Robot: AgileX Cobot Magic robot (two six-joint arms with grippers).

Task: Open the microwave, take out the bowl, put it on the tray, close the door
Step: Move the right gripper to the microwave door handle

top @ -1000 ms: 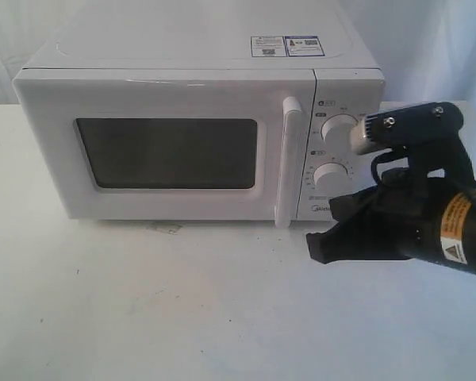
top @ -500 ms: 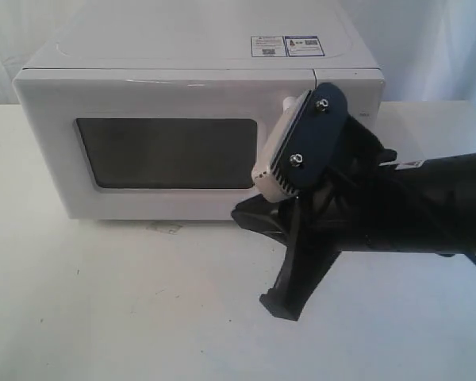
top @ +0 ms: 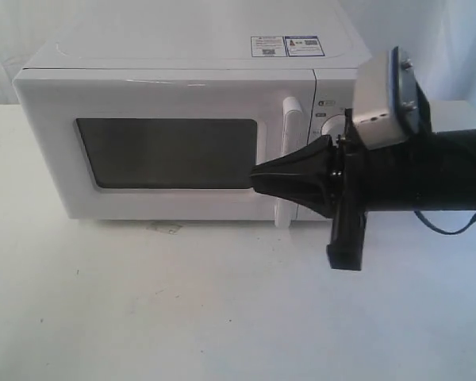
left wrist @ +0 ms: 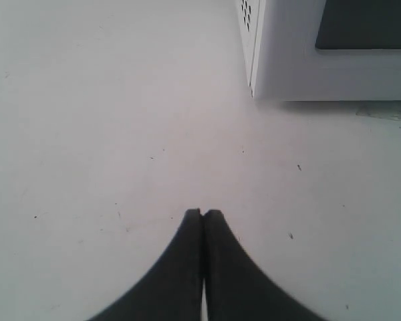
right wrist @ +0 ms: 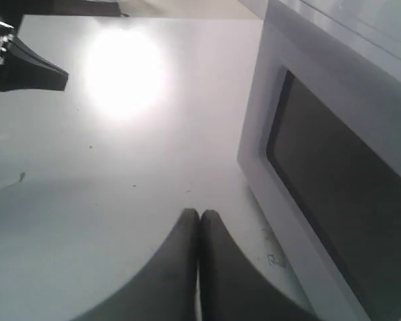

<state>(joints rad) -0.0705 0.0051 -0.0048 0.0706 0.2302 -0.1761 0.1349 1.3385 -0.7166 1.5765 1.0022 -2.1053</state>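
Exterior view: glossy white, boxy microwave (top: 182,95) at 11 o'clock, door (top: 166,95) closed, top stickers (top: 288,45) too small to read. Matte black right gripper (top: 256,175) reaches in from 3 o'clock across the bar handle (top: 290,135).
Left wrist view: left gripper (left wrist: 202,212), jaws pressed together, over the white table (left wrist: 87,134).
Right wrist view: jaws pressed together beside the dark window (right wrist: 334,200).

Right end effector (top: 255,175) before closed door (top: 166,99)
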